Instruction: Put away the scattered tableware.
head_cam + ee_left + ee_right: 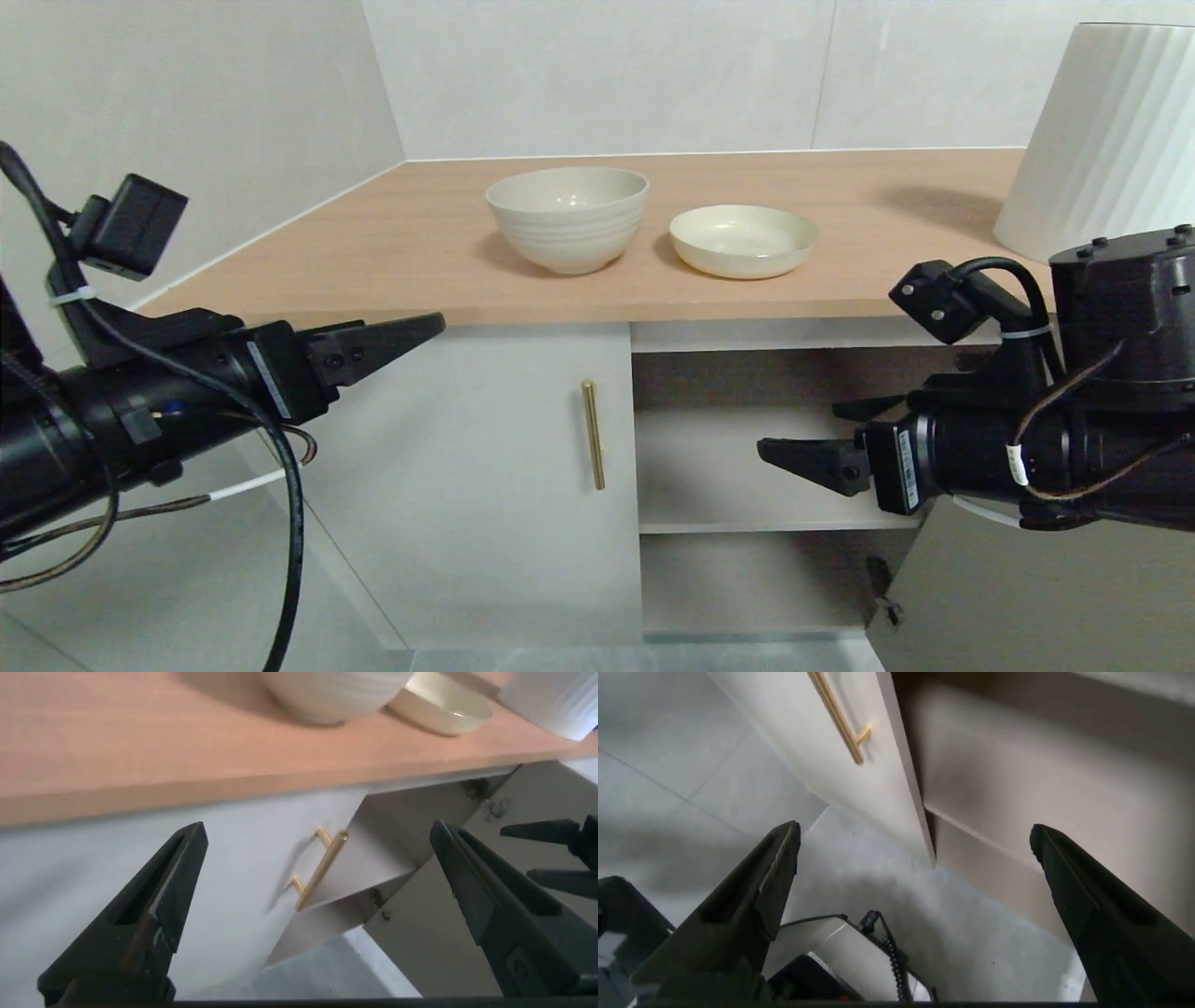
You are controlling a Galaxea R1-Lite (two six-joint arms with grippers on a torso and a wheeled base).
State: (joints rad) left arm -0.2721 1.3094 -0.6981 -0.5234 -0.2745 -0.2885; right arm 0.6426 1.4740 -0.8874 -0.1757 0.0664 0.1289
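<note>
A deep cream bowl (pixel 568 217) (pixel 327 695) stands on the wooden countertop (pixel 373 252), with a shallow cream dish (pixel 743 240) (pixel 447 709) just to its right. My left gripper (pixel 420 332) (pixel 318 845) is open and holds nothing. It hangs in front of the counter's front edge, below and left of the bowl. My right gripper (pixel 803 429) (pixel 915 835) is also open with nothing in it. It sits lower, in front of the open cabinet compartment (pixel 747 467) under the dish.
The left cabinet door (pixel 485 467) is shut and has a brass handle (pixel 592 434) (pixel 322 868) (pixel 839 719). The right door (pixel 990 597) swings open beneath my right arm. A tall white ribbed shade (pixel 1111 140) stands at the counter's right end. Walls close the back and left.
</note>
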